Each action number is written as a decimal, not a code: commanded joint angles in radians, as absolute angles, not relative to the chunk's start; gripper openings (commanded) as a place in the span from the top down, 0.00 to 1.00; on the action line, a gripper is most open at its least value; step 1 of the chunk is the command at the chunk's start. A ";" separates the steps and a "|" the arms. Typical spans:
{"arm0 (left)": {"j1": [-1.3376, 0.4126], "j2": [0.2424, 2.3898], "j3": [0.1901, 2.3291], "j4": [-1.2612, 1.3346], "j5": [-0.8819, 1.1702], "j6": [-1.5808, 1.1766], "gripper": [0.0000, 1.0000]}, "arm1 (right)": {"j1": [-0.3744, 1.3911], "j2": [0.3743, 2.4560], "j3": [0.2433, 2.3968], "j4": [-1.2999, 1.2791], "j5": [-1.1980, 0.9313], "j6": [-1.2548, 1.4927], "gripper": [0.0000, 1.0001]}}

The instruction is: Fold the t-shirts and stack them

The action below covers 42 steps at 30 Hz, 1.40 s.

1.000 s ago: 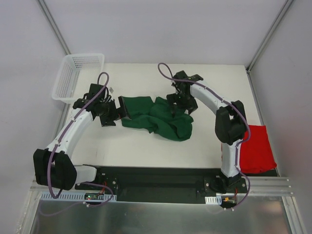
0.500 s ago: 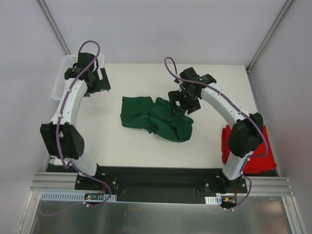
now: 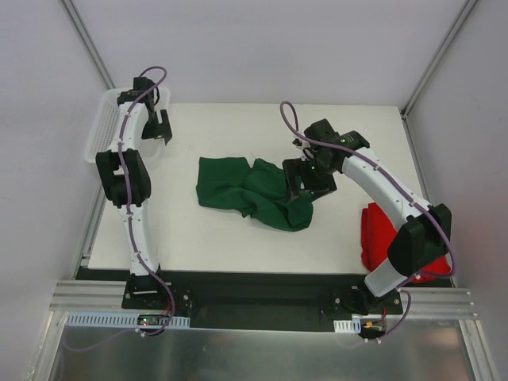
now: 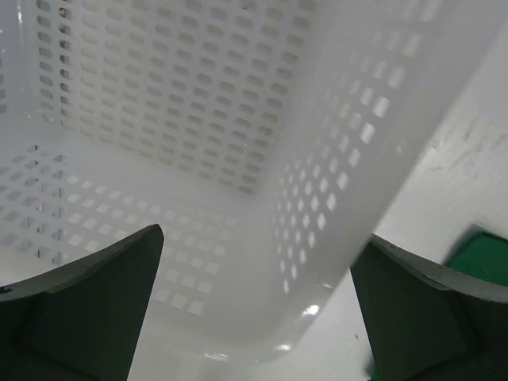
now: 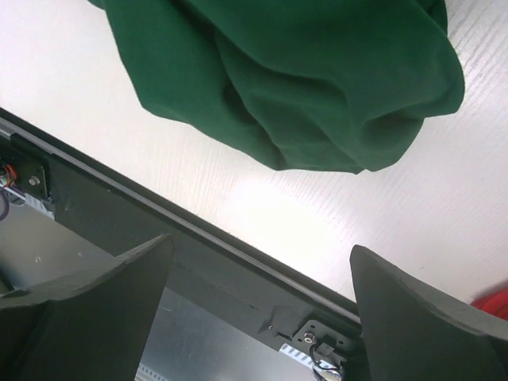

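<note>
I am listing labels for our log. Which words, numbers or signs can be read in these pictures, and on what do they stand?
None can be read.
The green shirt, the red shirt and the white basket show no print.
A small white tag on the front rail is too small to read.

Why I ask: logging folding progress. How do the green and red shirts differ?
The green shirt lies crumpled mid-table; the red shirt looks folded compact at the right edge. The green covers more area than the red, which the right arm partly hides. Both rest on the table.
</note>
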<state>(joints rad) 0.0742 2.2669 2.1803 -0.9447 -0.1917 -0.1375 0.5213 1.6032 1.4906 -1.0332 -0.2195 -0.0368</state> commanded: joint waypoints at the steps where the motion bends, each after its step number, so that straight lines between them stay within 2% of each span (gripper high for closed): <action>1: 0.136 2.322 2.255 -0.988 -0.181 -0.123 0.01 | 0.523 1.565 1.499 -1.063 -0.261 -0.032 0.04; 5: 0.158 2.376 2.269 -0.986 -0.140 -0.127 0.01 | 0.523 1.598 1.539 -1.089 -0.262 -0.046 0.04; 7: 0.161 2.397 2.275 -0.988 -0.106 -0.130 0.06 | 0.523 1.611 1.548 -1.091 -0.267 -0.049 0.04; 8: 0.161 2.401 2.278 -0.988 -0.089 -0.132 0.17 | 0.522 1.614 1.552 -1.091 -0.270 -0.052 0.04; 9: 0.160 2.405 2.281 -0.986 -0.078 -0.133 0.45 | 0.523 1.620 1.554 -1.092 -0.271 -0.052 0.04; 10: 0.158 2.408 2.284 -0.988 -0.063 -0.133 0.59 | 0.522 1.627 1.552 -1.092 -0.275 -0.054 0.04; 12: 0.155 2.404 2.289 -0.986 -0.046 -0.137 1.00 | 0.523 1.634 1.546 -1.094 -0.279 -0.055 0.04; 20: 0.088 2.297 2.344 -0.919 0.219 -0.124 1.00 | 0.522 1.615 1.505 -1.074 -0.291 -0.049 0.04; 24: -0.064 2.176 2.332 -0.867 0.304 -0.164 1.00 | 0.522 1.589 1.463 -1.055 -0.279 -0.031 0.04; 28: -0.240 2.108 2.306 -0.775 0.284 -0.221 1.00 | 0.520 1.536 1.411 -1.029 -0.247 0.021 0.04; 32: -0.359 2.129 2.374 -0.727 0.311 -0.302 1.00 | 0.512 1.453 1.362 -1.019 -0.218 0.063 0.04; 38: -0.414 2.194 2.441 -0.667 0.465 -0.408 1.00 | 0.512 1.323 1.299 -1.000 -0.205 0.119 0.04; 42: -0.434 2.232 2.442 -0.534 0.544 -0.463 1.00 | 0.511 1.273 1.255 -0.979 -0.245 0.136 0.04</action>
